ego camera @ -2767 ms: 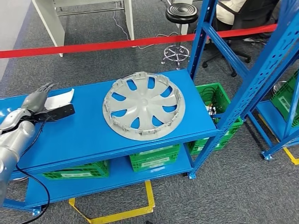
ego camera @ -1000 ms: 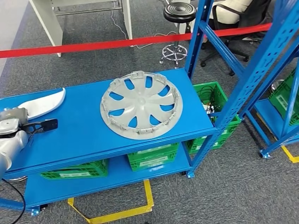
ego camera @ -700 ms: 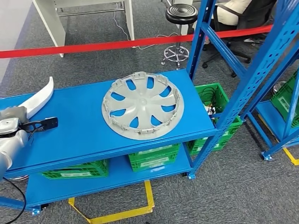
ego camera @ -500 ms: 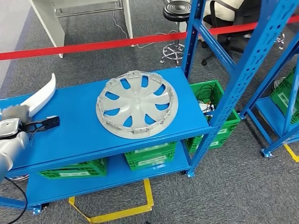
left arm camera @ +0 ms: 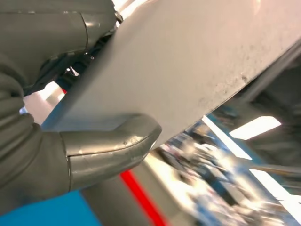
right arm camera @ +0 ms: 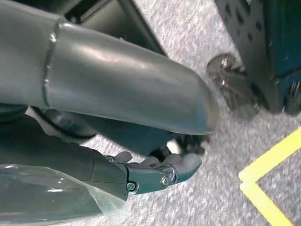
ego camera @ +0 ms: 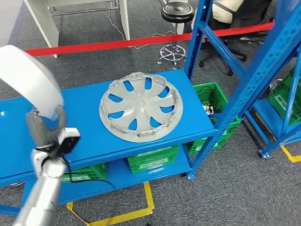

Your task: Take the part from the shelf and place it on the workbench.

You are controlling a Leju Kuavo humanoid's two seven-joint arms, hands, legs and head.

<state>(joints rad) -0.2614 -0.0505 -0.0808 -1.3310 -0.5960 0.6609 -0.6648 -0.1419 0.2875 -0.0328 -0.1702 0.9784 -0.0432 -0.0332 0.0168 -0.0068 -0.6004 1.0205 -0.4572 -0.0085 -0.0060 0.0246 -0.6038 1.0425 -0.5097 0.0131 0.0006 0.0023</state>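
My left hand (ego camera: 42,131) is clamped on one long curved white plastic panel (ego camera: 30,80), raised above the left end of the blue metal shelf top (ego camera: 89,127); the wrist camera shows the thick grey thumb (left arm camera: 110,148) pressed against the panel's pale face (left arm camera: 199,56) with the darker fingers on its other side. The silver left arm (ego camera: 41,197) rises from below, wrist bent upward, so the panel stands tilted over the hand and clear of the shelf. The panel is motion-blurred, so I can't make out its far end.

My right hand (right arm camera: 156,172) hangs over grey carpet beside a yellow floor line (right arm camera: 269,188), holding nothing; its fingers look loosely curled together, though the angle is poor.

Past the left hand, one round silver-grey plastic wheel cover (ego camera: 141,106) lies flat on the shelf top, well apart from the panel. I count at least four green plastic crates near floor level: two (ego camera: 153,158) (ego camera: 83,172) on the lower shelf, one (ego camera: 213,101) by the blue uprights (ego camera: 199,35) and one on the neighbouring blue rack. One red barrier tape (ego camera: 106,44) runs behind, with one black round stool (ego camera: 177,12) beyond it.
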